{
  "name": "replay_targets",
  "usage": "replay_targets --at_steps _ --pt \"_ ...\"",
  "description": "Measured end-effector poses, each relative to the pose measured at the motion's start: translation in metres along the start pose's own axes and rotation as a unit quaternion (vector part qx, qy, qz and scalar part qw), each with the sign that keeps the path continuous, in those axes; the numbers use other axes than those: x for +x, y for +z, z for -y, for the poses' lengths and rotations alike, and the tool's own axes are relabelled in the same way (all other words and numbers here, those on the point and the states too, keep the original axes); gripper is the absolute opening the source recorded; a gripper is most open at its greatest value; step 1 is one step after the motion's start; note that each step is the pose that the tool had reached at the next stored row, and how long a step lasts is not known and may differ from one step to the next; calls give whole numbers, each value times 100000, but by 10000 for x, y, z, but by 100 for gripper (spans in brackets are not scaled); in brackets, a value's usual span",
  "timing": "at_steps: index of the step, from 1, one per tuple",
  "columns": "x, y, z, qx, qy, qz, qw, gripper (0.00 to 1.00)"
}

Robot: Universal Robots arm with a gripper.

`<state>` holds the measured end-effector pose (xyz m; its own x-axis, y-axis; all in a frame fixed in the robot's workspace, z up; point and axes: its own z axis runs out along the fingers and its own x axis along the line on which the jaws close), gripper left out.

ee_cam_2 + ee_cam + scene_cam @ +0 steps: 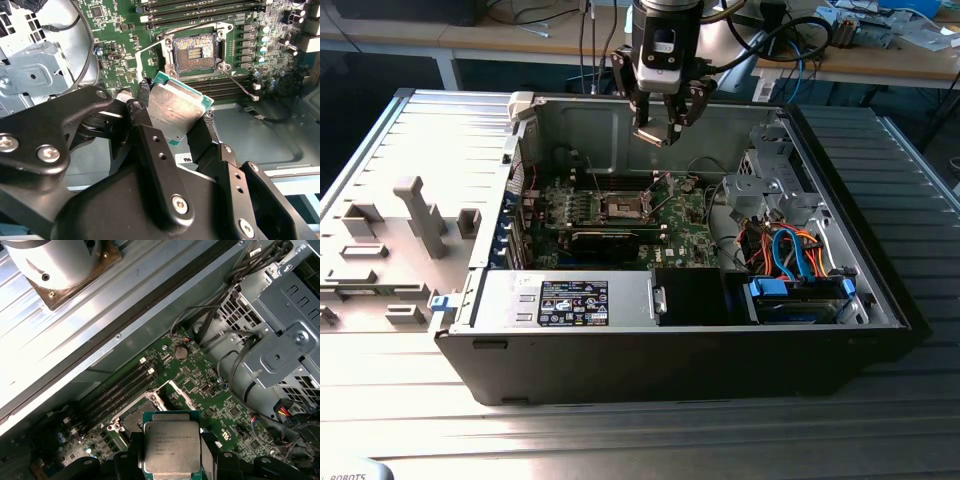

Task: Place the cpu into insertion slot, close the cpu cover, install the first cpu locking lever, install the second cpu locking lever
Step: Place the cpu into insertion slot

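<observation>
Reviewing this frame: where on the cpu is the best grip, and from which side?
Probably its two opposite thin edges, approached from the metal-top side, as the end effector grips the cpu now: it is flat and square, so only the edges offer parallel faces.

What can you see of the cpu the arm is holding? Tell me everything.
The cpu is a small flat square chip with a smudged silver-grey metal top on a green board whose edge shows around it. Faint print marks the top in the first wrist view. It is held in the air, pinched at two opposite sides by the black fingers of the end effector, apart from the insertion slot, whose pin field lies bare. Nothing else touches it.
</observation>
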<state>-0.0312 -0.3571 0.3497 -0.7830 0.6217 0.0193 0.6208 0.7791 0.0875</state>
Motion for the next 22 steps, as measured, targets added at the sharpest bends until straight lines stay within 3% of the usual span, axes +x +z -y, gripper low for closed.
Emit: replay_targets --at_steps 22 --pt "0 0 0 -24 1257 113 99992 55"
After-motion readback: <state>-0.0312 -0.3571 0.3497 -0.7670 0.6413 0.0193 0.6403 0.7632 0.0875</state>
